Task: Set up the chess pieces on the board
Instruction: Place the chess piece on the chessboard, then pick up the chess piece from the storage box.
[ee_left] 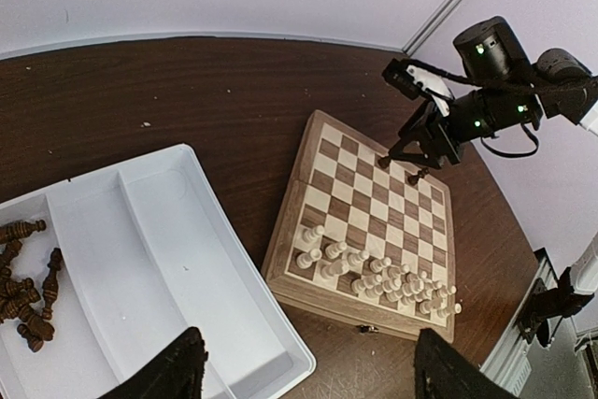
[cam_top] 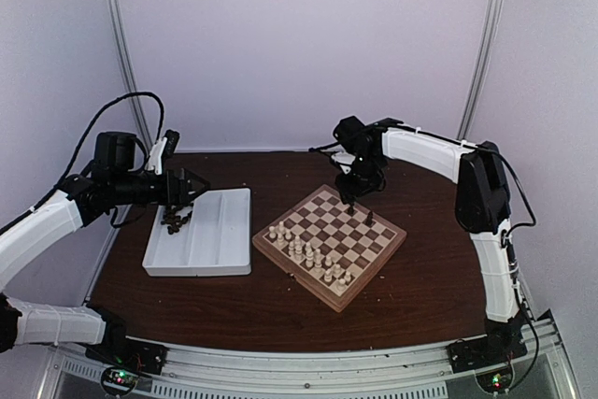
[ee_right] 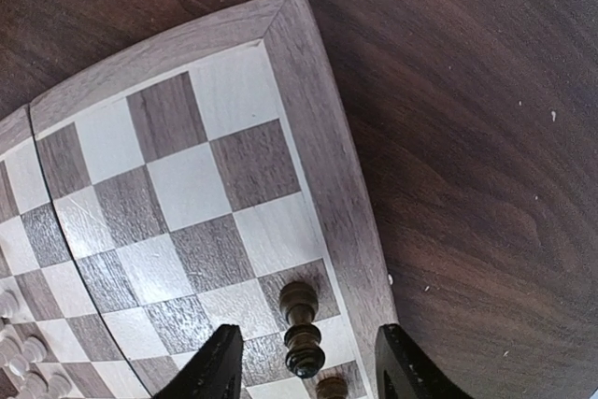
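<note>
Right gripper (ee_right: 306, 332): positioned low over the far-right edge of the board (ee_right: 327, 165), jaws parted. One dark piece (ee_right: 299, 310) stands upright between the fingers (ee_right: 220, 366) on the outermost row, just inside the rim. A gap is visible on both sides of it, so nothing is gripped. A second dark piece (ee_right: 329, 386) stands two squares away along the same rim, partly cut off at the bottom of the right wrist view. In the overhead view these two are the only dark figures on the board. The cream pieces (ee_left: 374, 273) occupy the two rows on the opposite side, upright and closely grouped. Left gripper (ee_left: 306, 335): held above the white tray (ee_left: 177, 259), jaws spread wide, nothing between them. The tray sits just left of the board on the brown table (ee_left: 187, 91), apart from it and divided lengthwise into compartments. The remaining dark chess pieces (ee_left: 26, 287) lie on their sides in a loose heap in the tray's outer left compartment. The exact count cannot be determined, as several overlap and some are cut off by the frame edge. The board sits turned corner-on to the arms, flat on the table.
</note>
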You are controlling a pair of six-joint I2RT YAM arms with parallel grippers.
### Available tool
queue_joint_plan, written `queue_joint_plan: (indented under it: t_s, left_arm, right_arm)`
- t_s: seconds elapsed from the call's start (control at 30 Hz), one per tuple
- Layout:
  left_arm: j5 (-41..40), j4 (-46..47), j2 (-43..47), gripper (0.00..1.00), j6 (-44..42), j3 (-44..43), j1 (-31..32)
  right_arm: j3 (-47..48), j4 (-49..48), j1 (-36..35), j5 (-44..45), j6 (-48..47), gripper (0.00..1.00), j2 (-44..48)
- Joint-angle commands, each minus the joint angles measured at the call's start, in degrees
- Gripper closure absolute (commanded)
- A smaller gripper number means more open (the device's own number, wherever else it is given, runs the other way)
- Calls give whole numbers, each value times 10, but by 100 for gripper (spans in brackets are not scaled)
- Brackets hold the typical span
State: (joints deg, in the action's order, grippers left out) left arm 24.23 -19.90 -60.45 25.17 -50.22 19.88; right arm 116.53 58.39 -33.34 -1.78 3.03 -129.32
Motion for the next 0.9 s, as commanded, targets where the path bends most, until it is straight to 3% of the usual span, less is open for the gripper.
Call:
queue_joint_plan:
  t_s: [0.0, 0.17, 0.53, 0.73, 0.87]
  left_arm:
    - [-10, 0, -3, 23, -7, -18, 2]
    - [-59, -54, -14, 23, -12, -39, 2]
    - [-211, -151, -99, 27, 16, -74, 2]
    - [-316, -218, -149, 39, -13, -110, 0]
    - [-321, -218, -168, 43, -17, -111, -11]
  right_arm:
    - [-35, -40, 5, 15, 2, 42, 55]
    - [-121, -118, 5, 5, -1, 37, 139]
    - [-320, -238, 5, -22, 10, 43, 309]
    - [-428, -321, 5, -31, 16, 43, 399]
    - [-491, -377, 4, -28, 11, 43, 437]
